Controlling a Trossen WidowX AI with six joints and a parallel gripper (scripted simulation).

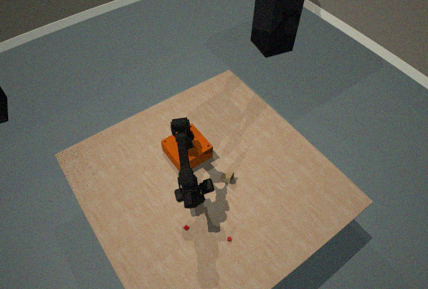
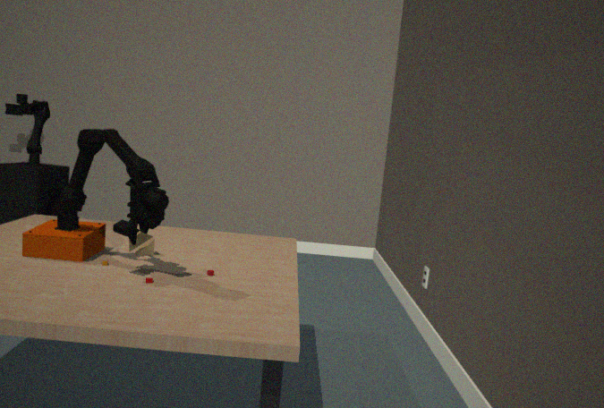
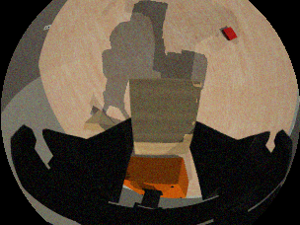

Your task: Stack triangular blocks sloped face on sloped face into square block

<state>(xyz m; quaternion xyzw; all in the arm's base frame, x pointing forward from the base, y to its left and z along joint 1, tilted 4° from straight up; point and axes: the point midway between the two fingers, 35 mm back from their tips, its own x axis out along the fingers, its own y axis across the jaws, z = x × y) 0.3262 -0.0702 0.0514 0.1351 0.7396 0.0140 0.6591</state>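
Observation:
My gripper is shut on a pale wooden triangular block. In the wrist view the block's squarish, shaded face fills the space between the fingers, with a narrow paler strip below it. The gripper holds it above the table. The other triangular block stands on the table, right of the gripper in the top view and beyond the left finger in the wrist view. In the exterior view pale block faces with a slanting edge show just under the fingers; the two blocks cannot be told apart there.
The orange robot base is near the blocks. Two small red cubes lie on the table. A small yellow-orange cube lies near the base.

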